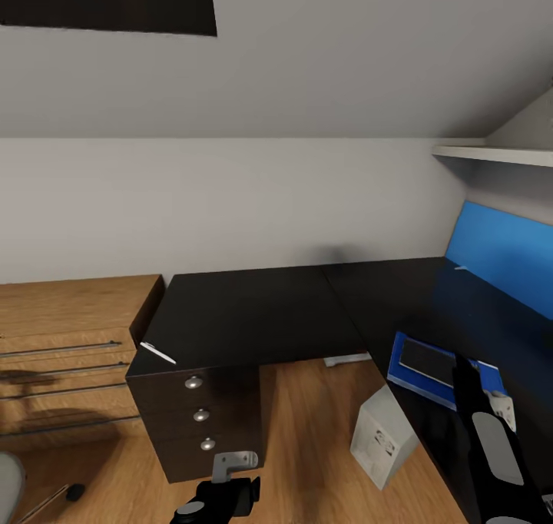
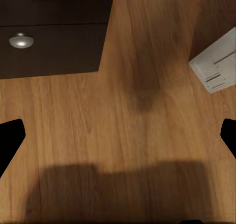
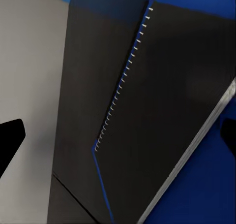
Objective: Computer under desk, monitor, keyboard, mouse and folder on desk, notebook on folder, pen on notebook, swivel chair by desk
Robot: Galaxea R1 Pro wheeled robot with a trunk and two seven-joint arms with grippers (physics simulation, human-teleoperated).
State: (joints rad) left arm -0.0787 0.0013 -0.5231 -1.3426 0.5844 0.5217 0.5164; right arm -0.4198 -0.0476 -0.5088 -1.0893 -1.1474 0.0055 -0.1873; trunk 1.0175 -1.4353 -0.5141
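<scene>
While stretched out toward four o'clock over the desk (image 1: 253,309), reaches long and straight with the right arm (image 1: 484,439), dark links and a pale grey panel in line. Ends with the right gripper (image 1: 461,364) low above the far edge of the folder (image 1: 401,372). Seen from the wrist, right gripper (image 3: 118,135) spread wide: black fingertips (image 3: 10,140) at the two sides of the frame, nothing between them but air, looking down on the notebook (image 3: 167,96).

Down at six o'clock, left gripper (image 1: 226,474) hanging low over the wooden floor (image 1: 307,432), just in front of the drawers (image 1: 201,414). From its own camera, left gripper (image 2: 118,140) also released, fingertips (image 2: 10,140) far apart, gripping nothing, aimed at bare boards with a shadow across them. Round silver knob (image 2: 21,41) and a corner of the computer (image 2: 216,64) at the edges of that view.

Now the things. Folder flat on the desk's right wing at four o'clock, bright blue. Notebook (image 1: 428,360) lying on top of it, dark grey, a row of pale binding marks (image 3: 123,86) across it, blue folder (image 3: 196,194) showing around its rim. Pen (image 1: 157,353) off at eight o'clock, a thin white sliver on the desk's front left corner, well apart from the stack. Computer (image 1: 382,436) on the floor at five o'clock, tilted, close against the right wing's edge. Swivel chair (image 1: 8,485) barely in at seven o'clock, beside the wooden dresser (image 1: 69,316).
</scene>
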